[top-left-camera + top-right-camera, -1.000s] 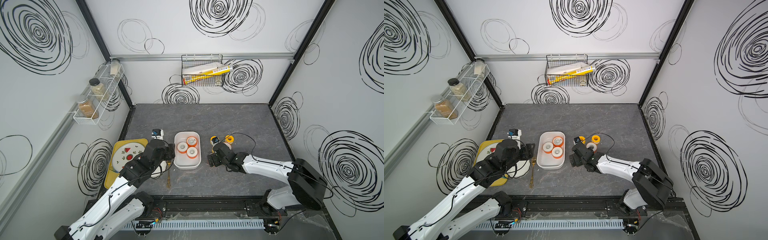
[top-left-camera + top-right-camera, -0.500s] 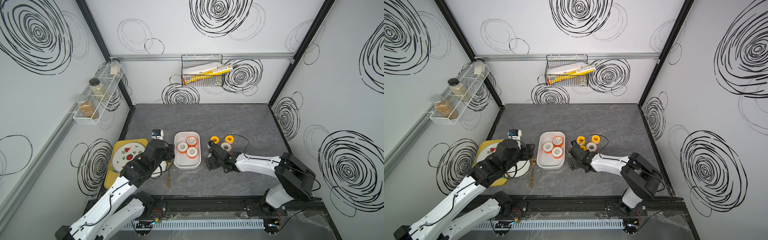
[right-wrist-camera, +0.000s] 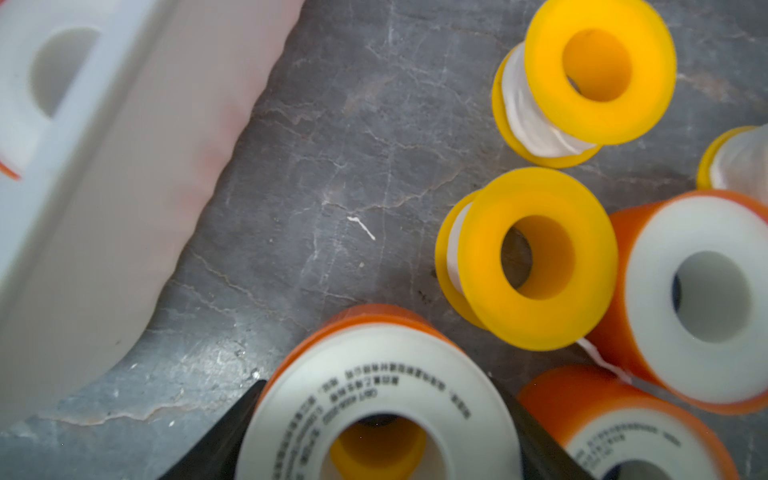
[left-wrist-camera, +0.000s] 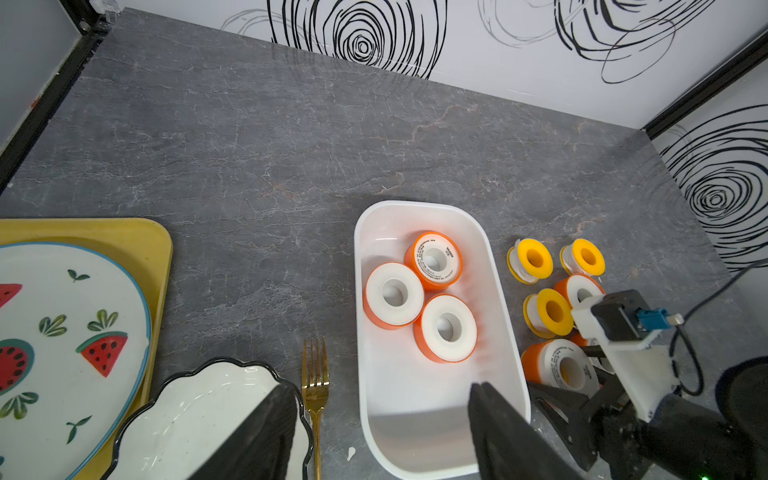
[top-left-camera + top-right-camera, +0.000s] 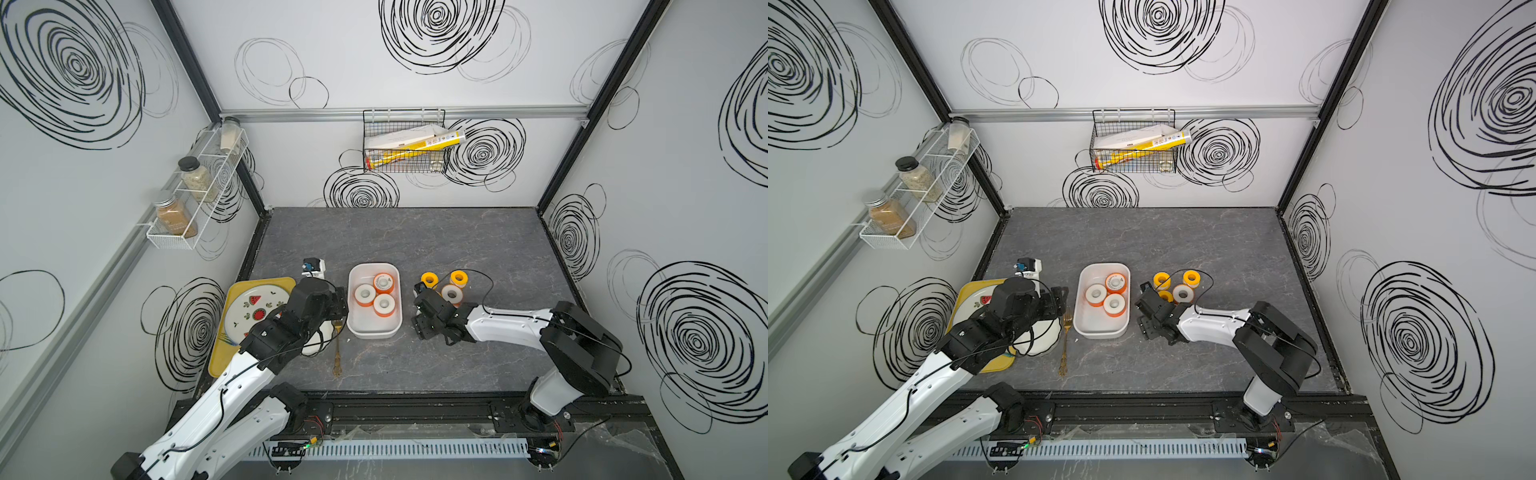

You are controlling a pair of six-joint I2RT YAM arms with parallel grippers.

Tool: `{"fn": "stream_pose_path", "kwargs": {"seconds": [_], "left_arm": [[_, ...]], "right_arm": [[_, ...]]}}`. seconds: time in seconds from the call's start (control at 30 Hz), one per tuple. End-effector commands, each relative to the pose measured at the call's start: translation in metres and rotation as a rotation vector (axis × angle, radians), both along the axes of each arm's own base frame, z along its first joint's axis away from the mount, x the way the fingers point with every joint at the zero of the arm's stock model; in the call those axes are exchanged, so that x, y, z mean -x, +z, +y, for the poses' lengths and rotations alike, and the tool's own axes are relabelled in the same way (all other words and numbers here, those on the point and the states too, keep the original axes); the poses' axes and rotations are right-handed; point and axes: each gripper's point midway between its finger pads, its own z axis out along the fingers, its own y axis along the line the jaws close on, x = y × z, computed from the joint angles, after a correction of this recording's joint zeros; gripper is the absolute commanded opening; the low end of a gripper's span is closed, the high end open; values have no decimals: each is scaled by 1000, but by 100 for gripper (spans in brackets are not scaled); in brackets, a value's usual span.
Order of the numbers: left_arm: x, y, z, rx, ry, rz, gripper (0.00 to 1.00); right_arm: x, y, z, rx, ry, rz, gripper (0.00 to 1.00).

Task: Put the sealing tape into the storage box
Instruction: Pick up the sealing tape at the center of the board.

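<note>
Closing in on roll number four, looked like

Top views: the right pincer (image 5: 422, 322) had shifted frontward a touch since a second before, its opening narrowing from wide; three rolls of sealing tape (image 5: 365, 294) lay in the storage box (image 5: 374, 326). Left wrist: the left pincer (image 4: 380, 388) gaped empty over the box's near end. Right wrist: both jaws hugged an orange roll (image 3: 374, 374), seemingly down on the tabletop (image 3: 332, 166), with three yellow spools (image 3: 536, 257) and two other orange ones beside it, so six outside.

left gripper (image 4: 378, 432): jaws apart, hovering | right gripper (image 3: 378, 440): low, jaws seemingly clamping sealing tape (image 3: 374, 374)
</note>
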Motion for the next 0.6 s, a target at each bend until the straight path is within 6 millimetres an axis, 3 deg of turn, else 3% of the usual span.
{"fn": "stream_pose_path", "kwargs": {"seconds": [0.0, 0.23, 0.57], "left_arm": [[-6, 3, -1, 3, -2, -28, 73], [-7, 2, -1, 2, -3, -20, 72], [-7, 4, 1, 4, 2, -29, 73]], "right_arm": [[-2, 13, 4, -23, -13, -13, 73], [-1, 26, 4, -48, -15, -24, 66], [-2, 63, 4, -95, -11, -70, 66]]}}
